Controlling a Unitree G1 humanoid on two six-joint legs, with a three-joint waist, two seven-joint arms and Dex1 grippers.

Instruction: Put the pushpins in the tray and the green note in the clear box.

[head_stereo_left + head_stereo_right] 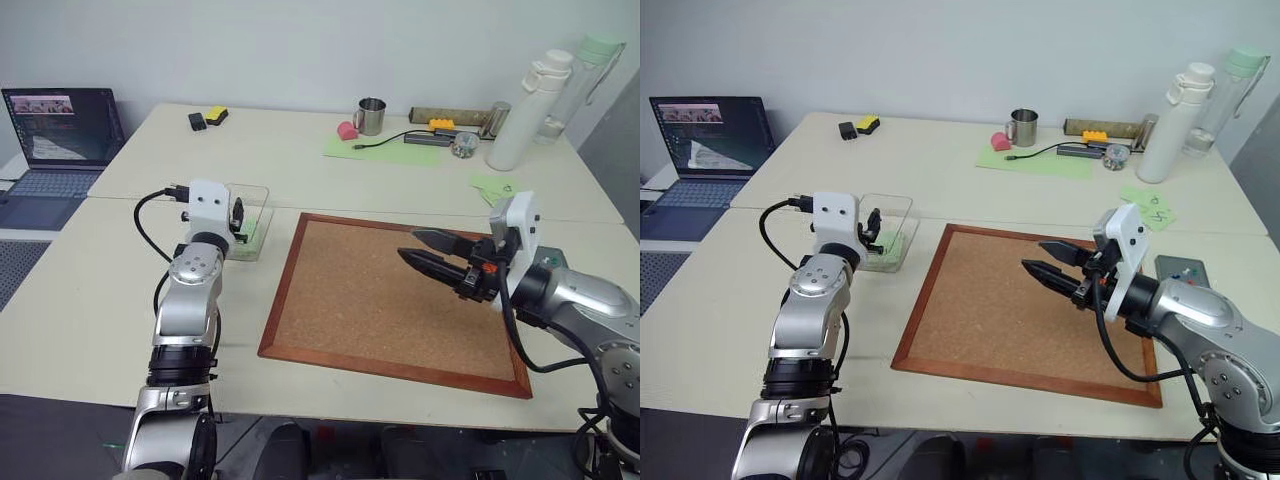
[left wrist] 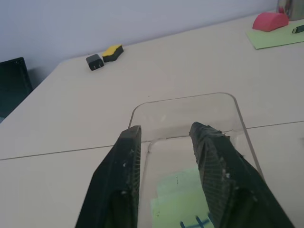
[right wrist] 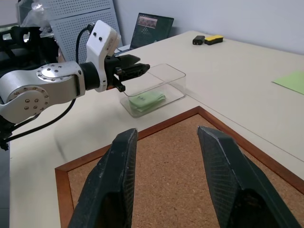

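A laptop [image 1: 60,135] sits far off to the left of the cork board [image 1: 395,300], on a lower desk. Well to the left of the board, near the far left corner of the table [image 1: 90,330], lie a small black block [image 1: 197,121] and a yellow one [image 1: 217,114]. The clear box [image 3: 154,92] rests on the table just left of the cork board's far left corner. The green note [image 3: 147,99] lies flat inside it, with dark marks on it. The left gripper [image 2: 166,156] hangs over the near end of the box, and its two black fingers are a little way apart with nothing between them. The cork board has a brown wood frame and its top is bare. The right gripper [image 1: 425,250] floats above the right half of the board, pointing left, with its fingers apart and nothing in them. Behind the board are a metal cup [image 1: 371,116], a pink thing [image 1: 347,130] and a big green sheet [image 1: 385,148]. Just right of the board's far right corner lies the tray [image 1: 1181,270], with tiny coloured dots on it that may be the pushpins; I cannot tell for sure. Two tall bottles [image 1: 535,100] stand far behind that corner.
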